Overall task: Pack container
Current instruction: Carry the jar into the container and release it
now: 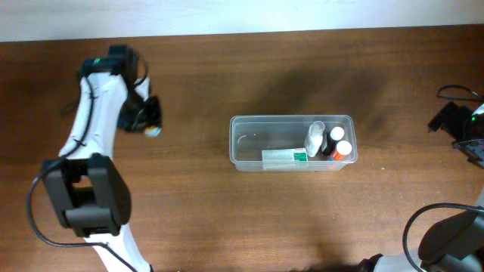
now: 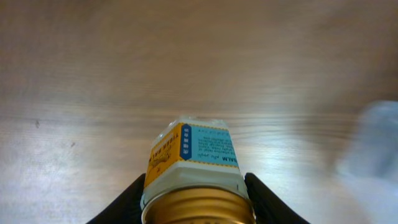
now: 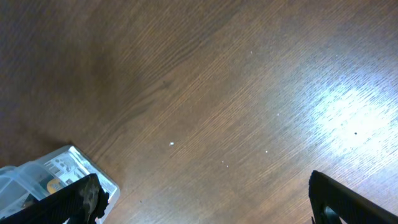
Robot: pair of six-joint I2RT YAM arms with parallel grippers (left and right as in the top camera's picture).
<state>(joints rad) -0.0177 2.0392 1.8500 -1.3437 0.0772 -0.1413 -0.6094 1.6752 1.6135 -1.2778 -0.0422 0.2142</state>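
Clear rimmed rectangular container [image 1: 249, 145], upright and open-topped, box [image 1: 284, 157] and bottles [image 1: 342, 149] inside.

Jar [image 2: 194, 163]: gold lid, orange & lt-blue label. Container [image 1: 287, 118] clear; box [image 1: 281, 157] white/green; table [image 1: 318, 68] brown wood-grain.

Bottles [image 1: 336, 141] and a box [image 1: 283, 157] lie inside the container [image 1: 246, 143].

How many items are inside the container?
4. A box lies along the container's robot-side wall; a clear bottle, a dark bottle and an orange bottle sit at its right end. More may hide underneath. Left hand holds a jar outside.
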